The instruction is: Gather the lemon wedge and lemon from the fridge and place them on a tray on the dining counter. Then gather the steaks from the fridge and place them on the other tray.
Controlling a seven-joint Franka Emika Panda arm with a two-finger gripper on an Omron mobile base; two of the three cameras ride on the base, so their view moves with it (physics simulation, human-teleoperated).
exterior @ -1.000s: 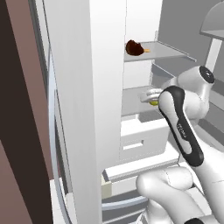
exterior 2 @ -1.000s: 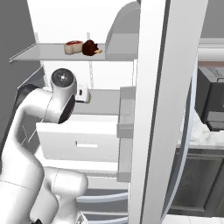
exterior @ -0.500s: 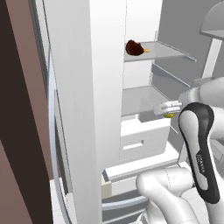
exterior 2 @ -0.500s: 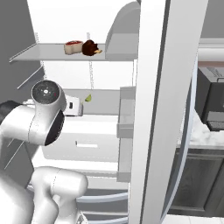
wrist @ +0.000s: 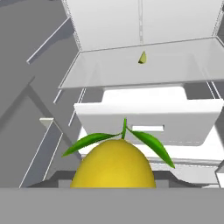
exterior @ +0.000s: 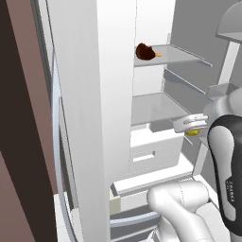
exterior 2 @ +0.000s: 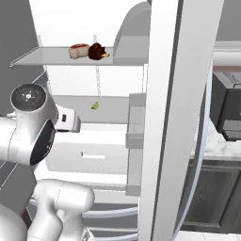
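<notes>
White gripper (exterior: 193, 126), level at the left base view's right edge, pinches the yellow lemon (wrist: 113, 164); elbow bent below.

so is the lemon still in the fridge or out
Out. The lemon sits in the gripper, held in front of the drawer.

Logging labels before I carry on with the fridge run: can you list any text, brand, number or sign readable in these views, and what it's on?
White lettering runs down the dark cover of the arm in the left base view: too small and blurred to read.
Nothing readable on the lemon, lemon wedge, steaks or fridge shelves.
</notes>
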